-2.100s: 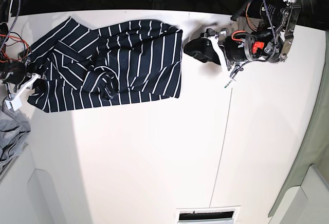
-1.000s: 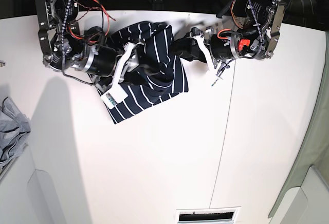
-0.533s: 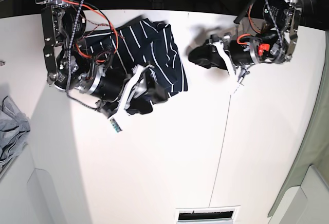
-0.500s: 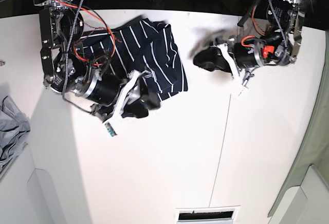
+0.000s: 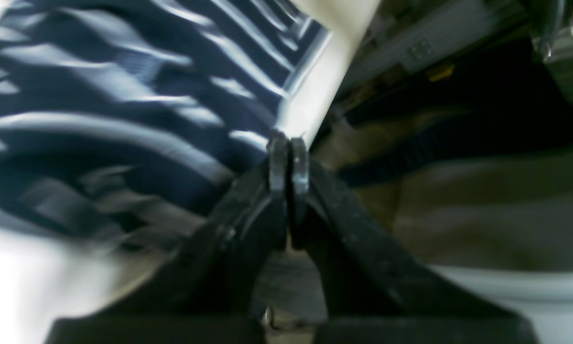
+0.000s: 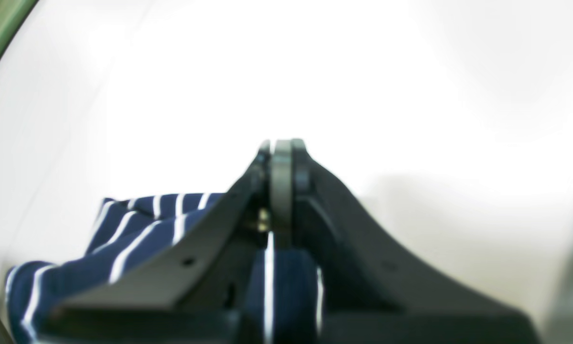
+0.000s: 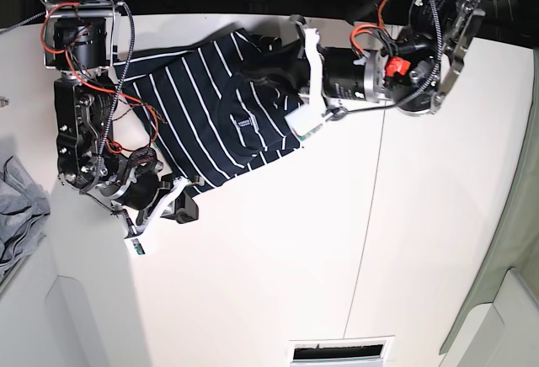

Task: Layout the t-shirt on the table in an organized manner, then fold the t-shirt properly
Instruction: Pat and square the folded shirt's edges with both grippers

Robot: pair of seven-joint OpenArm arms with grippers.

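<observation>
shirt: t-shirt (image 7: 210, 114) lies on the far part of the counter (image 7: 278, 283), half spread, collar with neck label near its middle, right side bunched.
right pincer: right pincer (image 6: 281, 153) at the shirt's near-left hem corner, tips pressed together; wrist view shows striped cloth pinched between them.
left pincer: left pincer (image 5: 287, 157) over the shirt's far-right edge, tips pressed together; blurred, can't tell whether cloth is caught.
step: my read, layout stage, hem being dragged out to flatten; no fold yet.
next: likely pull the hem corner away from the collar until the body is taut, then release; bunched right side needs smoothing first.
risk: whole shirt may slide instead of spreading.
</observation>
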